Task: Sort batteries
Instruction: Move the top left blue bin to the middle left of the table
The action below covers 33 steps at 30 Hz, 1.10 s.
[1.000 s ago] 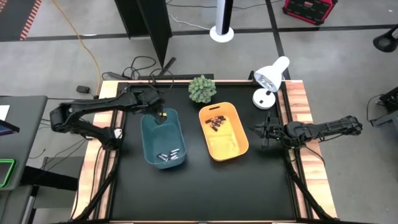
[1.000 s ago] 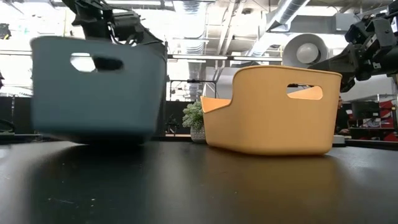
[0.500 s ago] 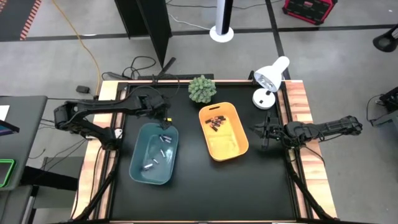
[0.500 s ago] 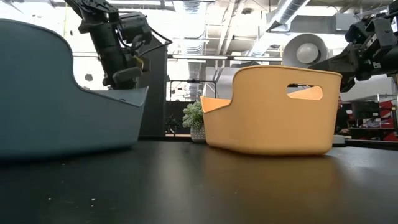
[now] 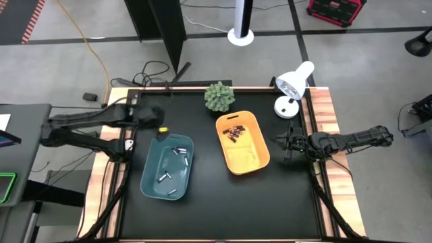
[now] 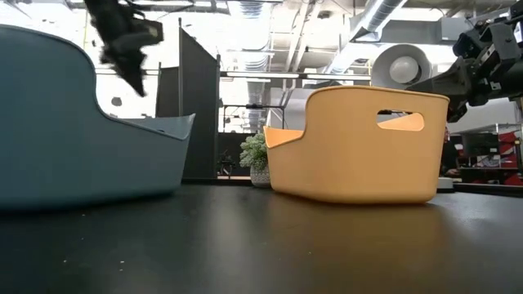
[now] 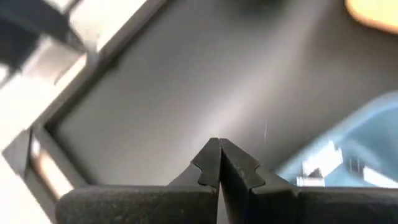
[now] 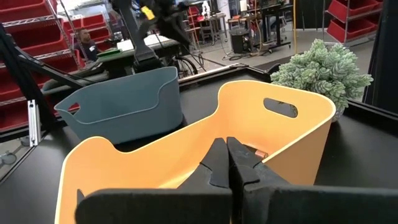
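A blue bin (image 5: 167, 169) stands on the black table left of centre, with pale batteries (image 5: 178, 151) lying on its floor. To its right, a yellow bin (image 5: 241, 142) holds dark batteries (image 5: 233, 131) at its far end. My left gripper (image 5: 160, 128) hangs shut and empty above the table, just beyond the blue bin's far end; its wrist view shows the shut fingertips (image 7: 217, 149) over bare tabletop, with the bin (image 7: 354, 143) off to one side. My right gripper (image 5: 280, 142) waits shut at the table's right edge, pointing level at the yellow bin (image 8: 186, 143).
A small potted plant (image 5: 219, 96) stands at the far edge and a white desk lamp (image 5: 291, 84) in the far right corner. The table has a raised black rim (image 5: 324, 115). Bare black tabletop (image 5: 223, 209) lies in front of both bins.
My left gripper was at the blue bin's far rim with the bin tipped up off the table. The bin has come down flat, shifted toward the near left and turned slightly, and its batteries have spread along the floor. The gripper has since risen off the rim toward the table's left edge.
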Each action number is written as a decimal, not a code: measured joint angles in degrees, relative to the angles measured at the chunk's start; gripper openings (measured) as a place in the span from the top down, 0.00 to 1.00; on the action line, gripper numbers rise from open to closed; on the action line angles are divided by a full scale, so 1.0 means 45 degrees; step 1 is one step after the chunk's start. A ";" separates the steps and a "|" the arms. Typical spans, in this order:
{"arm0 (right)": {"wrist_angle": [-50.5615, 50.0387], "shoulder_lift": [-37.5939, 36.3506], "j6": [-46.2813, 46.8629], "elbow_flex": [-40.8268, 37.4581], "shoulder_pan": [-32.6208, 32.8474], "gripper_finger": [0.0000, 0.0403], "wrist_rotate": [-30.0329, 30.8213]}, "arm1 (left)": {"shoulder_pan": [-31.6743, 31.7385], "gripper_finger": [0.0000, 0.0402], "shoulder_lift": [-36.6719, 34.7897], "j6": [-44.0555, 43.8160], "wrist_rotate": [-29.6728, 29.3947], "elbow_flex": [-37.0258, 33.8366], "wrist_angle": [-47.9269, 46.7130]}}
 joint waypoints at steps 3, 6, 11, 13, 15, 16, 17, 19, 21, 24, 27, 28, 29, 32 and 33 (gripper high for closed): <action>-0.0011 0.0000 0.0237 0.0000 0.0000 1.00 0.0000 | -0.1077 1.00 -0.0933 -0.2111 0.0007 -0.0354 -0.2302; -0.0019 0.0000 0.0297 0.0000 0.0000 1.00 0.0000 | -0.2467 1.00 -0.1429 -0.4253 0.0501 -0.0794 -0.4083; -0.0031 0.0000 0.0529 0.0000 -0.0005 1.00 0.0000 | -0.4756 1.00 -0.1478 -0.6916 0.1635 -0.1229 -0.5473; -0.0034 0.0000 0.0607 0.0000 -0.0005 1.00 0.0000 | -0.5448 1.00 -0.1327 -0.7915 0.1694 -0.1234 -0.6180; -0.0034 0.0000 0.0611 0.0000 -0.0005 1.00 0.0000 | -0.6027 1.00 -0.1166 -0.8674 0.2221 -0.1234 -0.6580; -0.0034 0.0000 0.0627 0.0000 -0.0005 1.00 0.0000 | -0.6300 1.00 -0.1087 -0.8902 0.2610 -0.1234 -0.6596; -0.0034 0.0000 0.0640 0.0000 -0.0005 1.00 0.0000 | -0.6568 1.00 -0.0979 -0.9077 0.2963 -0.1234 -0.6517; -0.0034 0.0000 0.0640 0.0000 -0.0005 1.00 -0.0003 | -0.7073 1.00 -0.0717 -0.9303 0.3660 -0.1234 -0.6183; -0.0034 0.0000 0.0640 0.0000 -0.0005 1.00 -0.0005 | -0.7568 1.00 -0.0354 -0.9382 0.4137 -0.1234 -0.5637; -0.0036 0.0000 0.0640 -0.0005 -0.0005 1.00 -0.0004 | -0.8113 1.00 0.0339 -0.9419 0.4701 -0.1412 -0.4752; -0.0045 0.0002 0.0729 -0.0005 -0.0005 1.00 -0.0114 | -0.8361 1.00 0.1100 -0.9388 0.5336 -0.1979 -0.4120; -0.0055 0.0046 0.0823 -0.0005 -0.0005 1.00 -0.0207 | -0.8394 1.00 0.1316 -0.9385 0.5421 -0.2155 -0.3911; -0.0063 0.0150 0.0904 -0.0005 -0.0005 1.00 -0.0267 | -0.8419 1.00 0.1518 -0.9384 0.5464 -0.2323 -0.3705; -0.0074 0.0540 0.0937 -0.0013 -0.0005 1.00 -0.0272 | -0.8439 1.00 0.1927 -0.9164 0.5491 -0.2565 -0.2983; -0.0076 0.0726 0.0940 -0.0015 -0.0008 1.00 -0.0269 | -0.8438 1.00 0.2000 -0.9026 0.5444 -0.2560 -0.2595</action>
